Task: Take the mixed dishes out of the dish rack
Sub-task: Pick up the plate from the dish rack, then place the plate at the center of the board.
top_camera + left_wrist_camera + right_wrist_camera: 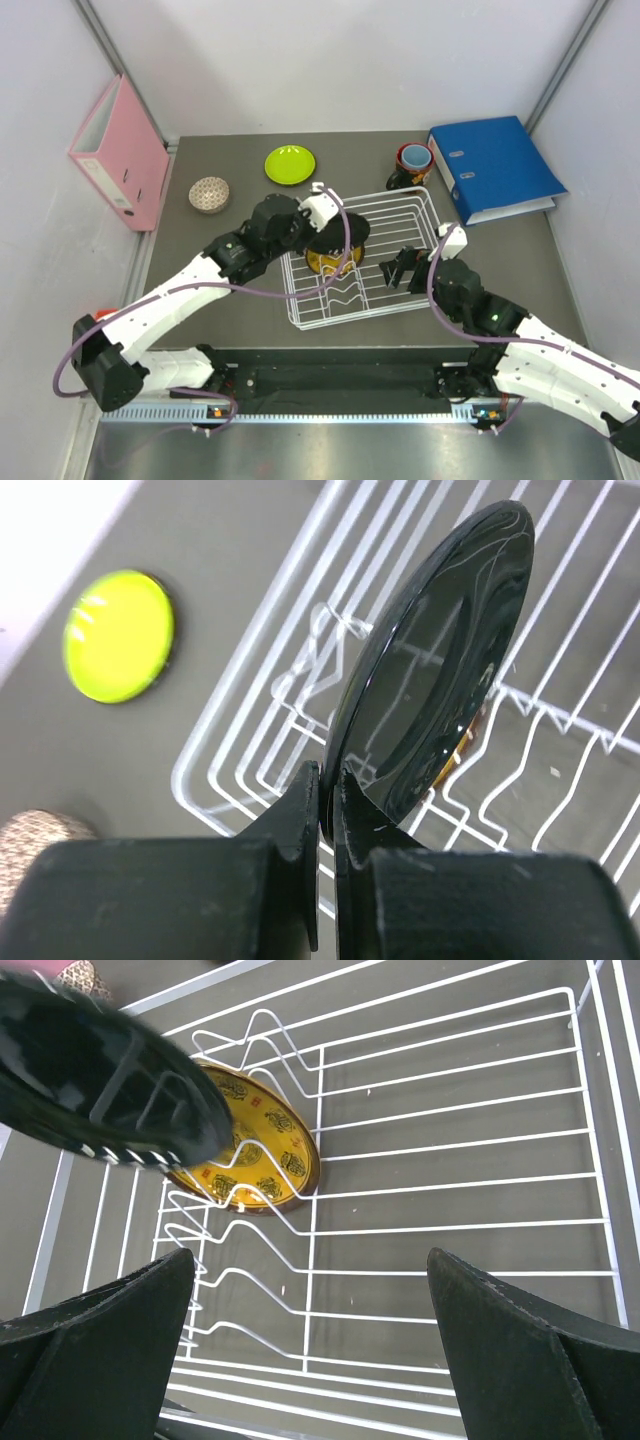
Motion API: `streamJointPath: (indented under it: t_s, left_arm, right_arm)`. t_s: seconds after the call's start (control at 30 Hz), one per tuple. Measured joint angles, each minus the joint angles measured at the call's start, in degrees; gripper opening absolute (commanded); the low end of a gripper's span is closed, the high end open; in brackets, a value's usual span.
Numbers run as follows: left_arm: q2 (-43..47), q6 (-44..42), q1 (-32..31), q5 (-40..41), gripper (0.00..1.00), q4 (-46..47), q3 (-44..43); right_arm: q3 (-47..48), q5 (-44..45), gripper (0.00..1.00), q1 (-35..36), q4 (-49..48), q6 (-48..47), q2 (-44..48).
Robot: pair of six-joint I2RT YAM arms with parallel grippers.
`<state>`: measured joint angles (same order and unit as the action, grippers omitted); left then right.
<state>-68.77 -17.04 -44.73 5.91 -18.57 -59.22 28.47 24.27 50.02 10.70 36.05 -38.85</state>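
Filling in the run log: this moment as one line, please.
left tool: shut on plate rim | right tool: open above rack | plate: lifted above rack

We see bright, even overhead light, faint shadows. Glossy black plate [430,680] mirrors dish rack [290,680] wires; lime-green plate [118,635] glares; wrist-view foreground blurs.

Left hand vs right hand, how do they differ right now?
Left hand is shut on the rim of the black plate; right hand is wide open and holds nothing. Left hand sits at the left side of the white wire dish rack, where it holds the plate up in the air; right hand hovers over its right side. Both are black and over the rack.
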Motion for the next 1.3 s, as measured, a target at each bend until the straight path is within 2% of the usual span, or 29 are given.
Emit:
streamJointPath:
  t_s: [0.37,0.5,0.67,0.8,0.87,1.0,1.17,1.3]
  left_arm:
    - [0.6,3.1,0.4,4.5,0.00,-1.7,-11.8]
    - [-3.4,9.9,5.9,4.5,0.00,-5.6,-20.5]
    - [-13.7,28.7,26.4,-3.5,0.00,-6.3,-32.2]
    - [-22.2,45.1,36.9,-11.1,0.00,-3.8,-34.4]
    - [-27.3,52.9,39.1,-15.1,0.00,-1.3,-34.6]
    - [-38.5,64.3,39.6,-21.0,0.00,2.1,-37.9]
    - [-50.3,74.4,39.5,-26.0,0.00,5.2,-45.9]
    - [-55.4,80.1,40.0,-27.5,0.00,7.7,-49.7]
  right_arm:
    - [0.0,-0.2,1.00,0.0,0.1,0.0,0.5]
    - [0.2,-0.2,1.00,0.0,0.5,0.2,2.5]
    - [1.6,-0.2,1.00,0.0,1.6,0.2,4.3]
    - [1.7,-0.2,1.00,0.0,1.8,0.2,4.7]
    - [1.8,-0.2,1.00,0.0,1.9,0.2,4.7]
    - [1.8,-0.2,1.00,0.0,2.4,0.2,4.6]
    - [1.8,-0.2,1.00,0.0,2.5,0.1,4.2]
    - [1.8,-0.2,1.00,0.0,2.5,-0.1,3.2]
